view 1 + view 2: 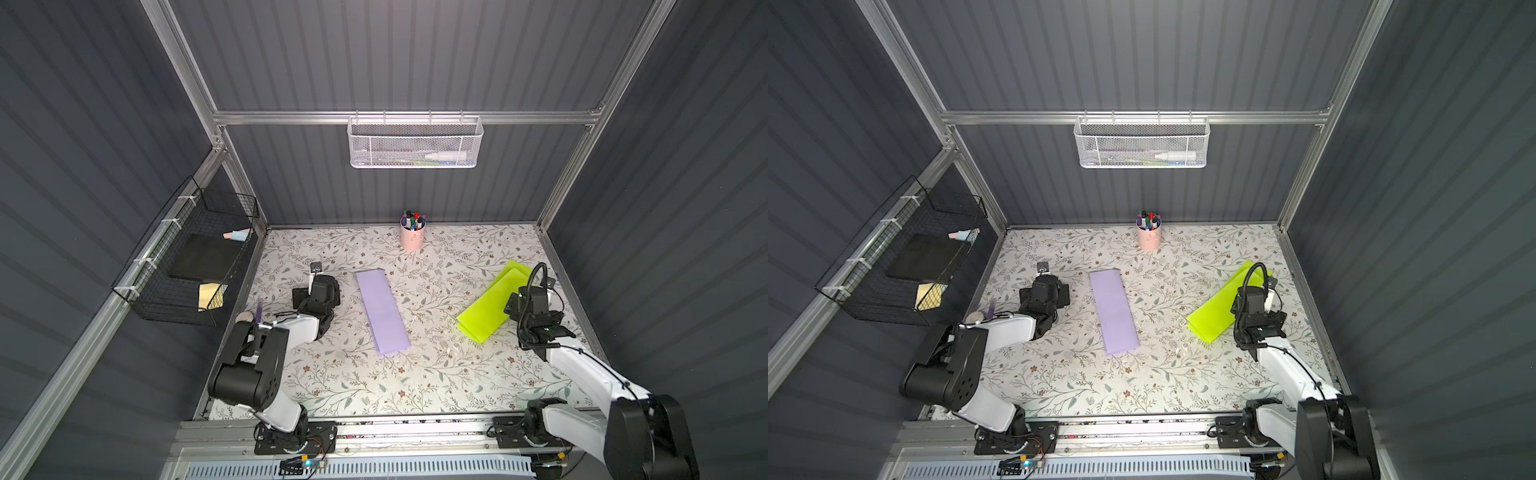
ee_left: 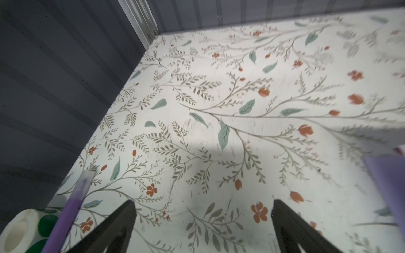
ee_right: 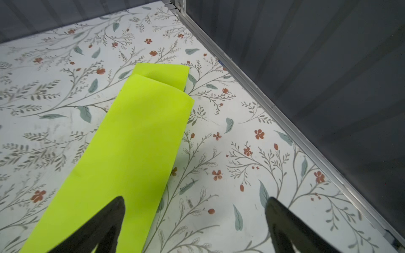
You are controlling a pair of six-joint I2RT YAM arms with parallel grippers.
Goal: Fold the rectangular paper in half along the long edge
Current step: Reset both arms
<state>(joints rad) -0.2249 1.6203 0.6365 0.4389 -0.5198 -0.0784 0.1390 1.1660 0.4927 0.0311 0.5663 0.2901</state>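
A lilac paper (image 1: 382,311) lies folded lengthwise mid-bench (image 1: 415,374), between the two arms. The left end effector (image 2: 202,203) is spread wide and empty just beside it. The right end effector (image 3: 196,200), also wide and empty, is over the edge of a folded lime-green paper (image 3: 135,142).

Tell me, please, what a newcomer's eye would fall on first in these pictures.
The neon yellow-green paper stands out most: it lies folded, its layers not quite matching, at the right side of the floral table. Next comes the lilac paper, a long folded strip lying flat in the middle of the table. A pink cup full of markers stands at the back wall.
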